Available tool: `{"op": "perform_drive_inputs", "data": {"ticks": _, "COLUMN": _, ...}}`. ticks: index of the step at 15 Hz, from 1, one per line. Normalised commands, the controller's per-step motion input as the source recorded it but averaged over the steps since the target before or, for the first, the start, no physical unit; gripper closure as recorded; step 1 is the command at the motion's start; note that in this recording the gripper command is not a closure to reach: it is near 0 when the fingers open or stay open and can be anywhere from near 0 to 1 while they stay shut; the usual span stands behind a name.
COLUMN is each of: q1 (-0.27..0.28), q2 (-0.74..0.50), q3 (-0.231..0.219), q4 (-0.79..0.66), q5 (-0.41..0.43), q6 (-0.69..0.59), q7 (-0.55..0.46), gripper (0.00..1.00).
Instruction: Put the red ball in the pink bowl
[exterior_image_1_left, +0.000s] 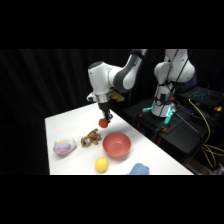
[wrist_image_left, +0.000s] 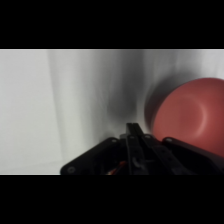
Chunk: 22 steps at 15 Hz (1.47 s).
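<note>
The red ball (exterior_image_1_left: 103, 123), small and round, hangs off the desk (exterior_image_1_left: 65, 122) in the gripper (exterior_image_1_left: 104, 120), just beside the pink bowl (exterior_image_1_left: 117, 145), which sits upright, empty, round and shallow.

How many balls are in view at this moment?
2. The red ball is held off the table in the gripper, just left of and above the pink bowl. The yellow ball lies on the table in front of the bowl.
</note>
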Motion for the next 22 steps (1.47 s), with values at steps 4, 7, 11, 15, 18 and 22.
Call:
{"op": "perform_drive_inputs", "data": {"ticks": 4, "q1": 0.186, "q2": -0.22, "q3": 0.154, "q4": -0.08, "q5": -0.149, "q6": -0.15, "q7": 0.19, "gripper": 0.06}}
{"op": "perform_drive_inputs", "data": {"ticks": 7, "q1": 0.085, "q2": -0.02, "q3": 0.099, "q4": -0.04, "q5": -0.079, "q6": -0.04, "q7": 0.03, "gripper": 0.06}}
{"op": "perform_drive_inputs", "data": {"ticks": 11, "q1": -0.007, "q2": 0.01, "q3": 0.023, "q4": -0.01, "q5": -0.03, "q6": -0.03, "q7": -0.09, "gripper": 0.06}}
{"op": "perform_drive_inputs", "data": {"ticks": 15, "q1": -0.027, "q2": -0.07, "q3": 0.007, "q4": -0.05, "q5": -0.005, "q6": -0.05, "q7": -0.12, "gripper": 0.0}}
{"op": "perform_drive_inputs", "data": {"ticks": 18, "q1": -0.036, "q2": -0.13, "q3": -0.001, "q4": -0.06, "q5": -0.003, "q6": -0.07, "q7": -0.12, "gripper": 0.0}}
{"op": "perform_drive_inputs", "data": {"ticks": 22, "q1": -0.029, "q2": -0.15, "q3": 0.0, "q4": -0.05, "q5": -0.009, "q6": -0.1, "q7": -0.11, "gripper": 0.0}}
